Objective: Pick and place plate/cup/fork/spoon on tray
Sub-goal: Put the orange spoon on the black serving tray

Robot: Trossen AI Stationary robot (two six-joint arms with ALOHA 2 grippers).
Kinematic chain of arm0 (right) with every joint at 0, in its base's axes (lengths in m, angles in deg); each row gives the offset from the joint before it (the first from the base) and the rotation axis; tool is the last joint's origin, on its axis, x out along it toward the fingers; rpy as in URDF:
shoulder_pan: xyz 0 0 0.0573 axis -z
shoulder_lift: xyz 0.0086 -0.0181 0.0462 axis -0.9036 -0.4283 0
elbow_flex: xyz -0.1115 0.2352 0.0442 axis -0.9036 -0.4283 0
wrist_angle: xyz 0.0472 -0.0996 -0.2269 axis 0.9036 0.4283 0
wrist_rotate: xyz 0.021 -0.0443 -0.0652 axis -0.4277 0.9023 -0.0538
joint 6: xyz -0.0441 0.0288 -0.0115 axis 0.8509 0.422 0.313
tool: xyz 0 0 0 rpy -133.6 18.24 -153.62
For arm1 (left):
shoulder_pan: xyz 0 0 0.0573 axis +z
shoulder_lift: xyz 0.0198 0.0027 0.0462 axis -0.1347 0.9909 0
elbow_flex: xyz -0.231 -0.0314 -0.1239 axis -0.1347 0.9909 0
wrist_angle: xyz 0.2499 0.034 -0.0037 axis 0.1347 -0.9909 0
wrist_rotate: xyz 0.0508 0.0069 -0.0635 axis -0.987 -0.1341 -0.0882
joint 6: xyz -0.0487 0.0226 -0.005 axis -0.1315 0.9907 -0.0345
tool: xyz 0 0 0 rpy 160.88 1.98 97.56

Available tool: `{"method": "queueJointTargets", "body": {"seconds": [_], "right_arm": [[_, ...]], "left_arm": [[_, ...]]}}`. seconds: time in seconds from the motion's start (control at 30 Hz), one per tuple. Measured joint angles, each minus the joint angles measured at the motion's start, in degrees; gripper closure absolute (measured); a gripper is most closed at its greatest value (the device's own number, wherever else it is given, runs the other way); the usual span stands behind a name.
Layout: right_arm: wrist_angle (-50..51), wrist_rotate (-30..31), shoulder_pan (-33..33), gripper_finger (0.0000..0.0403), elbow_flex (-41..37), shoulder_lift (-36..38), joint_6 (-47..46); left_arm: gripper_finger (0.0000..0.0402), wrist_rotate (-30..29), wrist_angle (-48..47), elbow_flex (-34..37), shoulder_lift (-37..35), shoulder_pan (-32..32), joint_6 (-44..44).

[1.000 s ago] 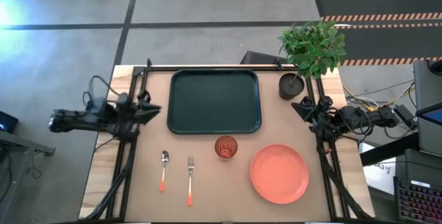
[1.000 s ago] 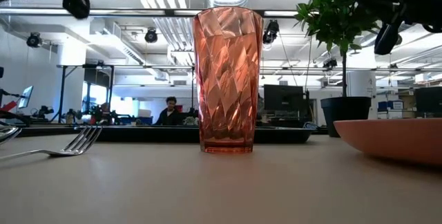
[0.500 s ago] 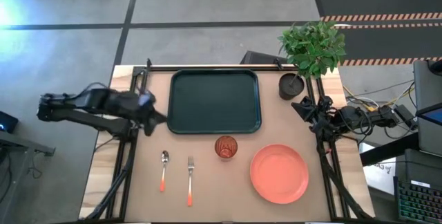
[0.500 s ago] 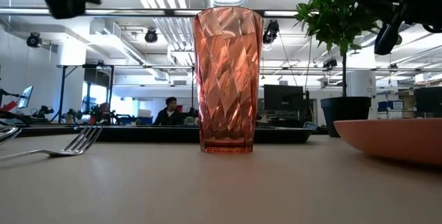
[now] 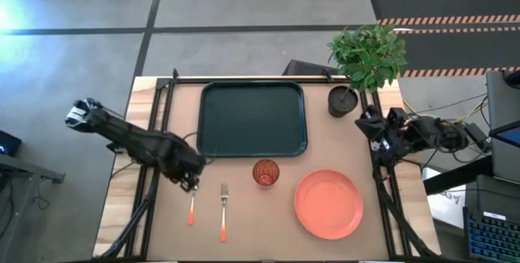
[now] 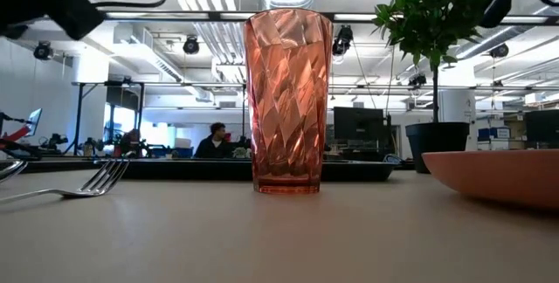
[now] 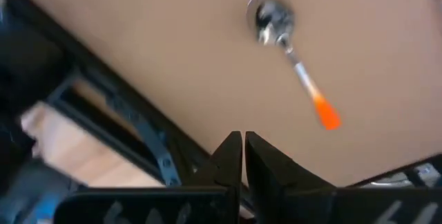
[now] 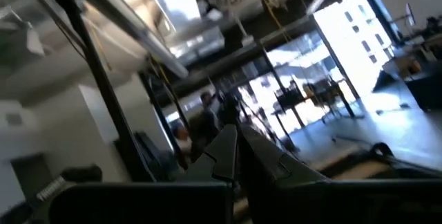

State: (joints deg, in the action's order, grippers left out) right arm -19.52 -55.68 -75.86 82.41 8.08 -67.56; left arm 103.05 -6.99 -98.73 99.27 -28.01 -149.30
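Green and bare, the tray [image 5: 252, 118] lies at the far middle of the table. Nearer the front lie the spoon [image 5: 192, 202] and fork [image 5: 223, 210] side by side, the cup [image 5: 266, 172] upright just off the tray's near edge, and the plate [image 5: 328, 204] to its right. The left gripper [image 5: 192, 183] hangs over the spoon's bowl, fingers pressed together, gripping nothing. The right gripper [image 5: 363, 118] waits near the plant pot [image 5: 342, 101], fingers closed on nothing
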Motion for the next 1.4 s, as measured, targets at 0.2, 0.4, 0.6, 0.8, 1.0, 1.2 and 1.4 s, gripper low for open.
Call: {"method": "queueJointTargets", "body": {"seconds": [0.2, 0.4, 0.6, 0.8, 1.0, 1.2, 1.4], "right_arm": [[22.8, 1.5, 0.0, 0.0394, 10.5, -0.4, -4.4], [31.0, 0.0, 0.0, 0.0394, 17.0, -1.7, -2.4], [33.5, -3.5, 0.0, 0.0394, 20.8, -2.7, -0.2], [34.5, -5.9, 0.0, 0.0394, 21.4, -3.1, 0.4], [35.6, -6.1, 0.0, 0.0394, 21.4, -3.0, 0.2], [35.6, -7.5, 0.0, 0.0394, 21.4, -3.0, -1.8], [35.5, -7.5, 0.0, 0.0394, 21.4, -3.0, -1.8]], "left_arm": [[0.0398, 0.5, 7.5, 0.2, 3.6, -4.2, -11.8], [0.0358, 0.5, 16.1, 0.2, 6.7, -6.2, -19.3], [0.0295, 1.2, 18.9, 0.3, 10.3, -7.5, -26.4], [0.0259, 1.2, 20.4, 0.5, 14.0, -7.6, -34.6], [0.0253, 1.2, 21.7, 0.5, 18.0, -7.7, -38.9], [0.0253, 1.2, 23.4, 1.7, 21.0, -7.8, -38.8], [0.0253, 1.2, 25.3, 4.5, 21.0, -8.0, -39.9]]}}
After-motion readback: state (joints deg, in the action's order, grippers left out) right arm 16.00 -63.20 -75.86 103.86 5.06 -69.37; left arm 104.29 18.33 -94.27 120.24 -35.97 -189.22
